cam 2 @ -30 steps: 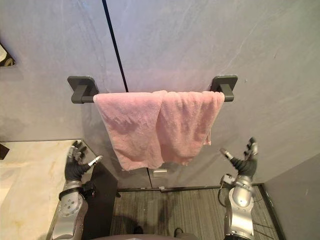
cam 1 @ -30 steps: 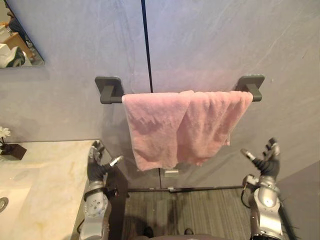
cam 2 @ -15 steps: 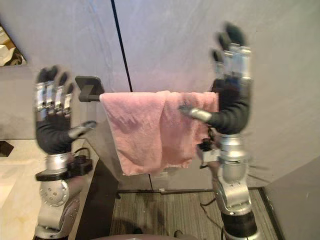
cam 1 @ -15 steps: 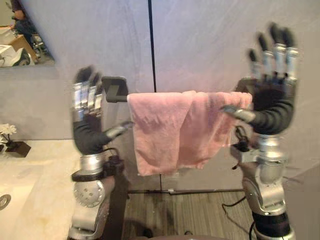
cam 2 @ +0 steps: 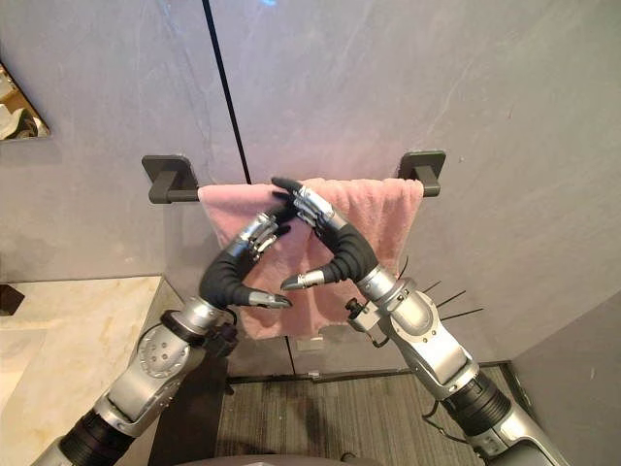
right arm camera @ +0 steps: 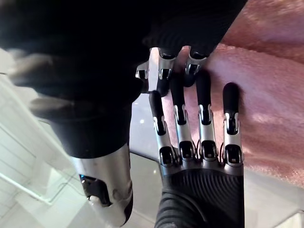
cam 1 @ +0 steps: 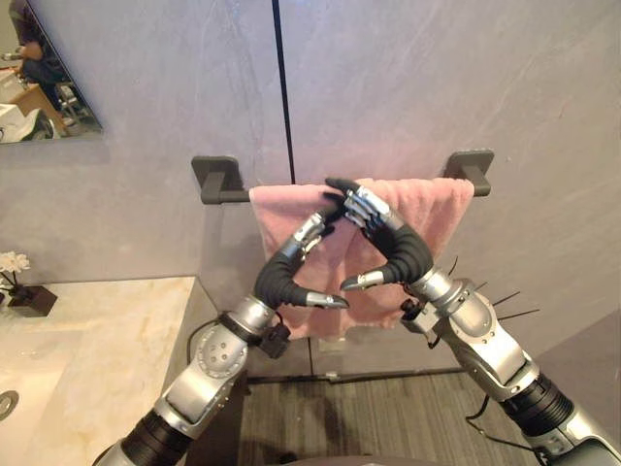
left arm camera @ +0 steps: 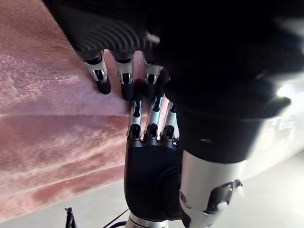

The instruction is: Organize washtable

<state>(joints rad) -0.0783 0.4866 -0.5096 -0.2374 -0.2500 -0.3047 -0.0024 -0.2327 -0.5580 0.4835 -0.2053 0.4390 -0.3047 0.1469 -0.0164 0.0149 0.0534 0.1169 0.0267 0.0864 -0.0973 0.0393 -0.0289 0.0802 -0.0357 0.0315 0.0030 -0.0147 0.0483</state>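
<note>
A pink towel hangs folded over a dark grey bar on the grey wall. Both hands are raised in front of its upper middle. My left hand reaches up from the lower left and my right hand from the lower right. Their straight fingers meet tip to tip near the towel's top edge, thumbs held apart below. In the left wrist view my left fingers point at the cloth, and the right wrist view shows my right fingers beside it. I cannot tell whether they press the cloth.
The marble washtable top lies at the lower left, with a small dark pot of white flowers at its back edge. A mirror hangs at the upper left. Dark floor lies below the towel.
Both hands have swung in from either side of the towel to its middle, and their fingertips now meet in front of it. The towel hangs as before.
</note>
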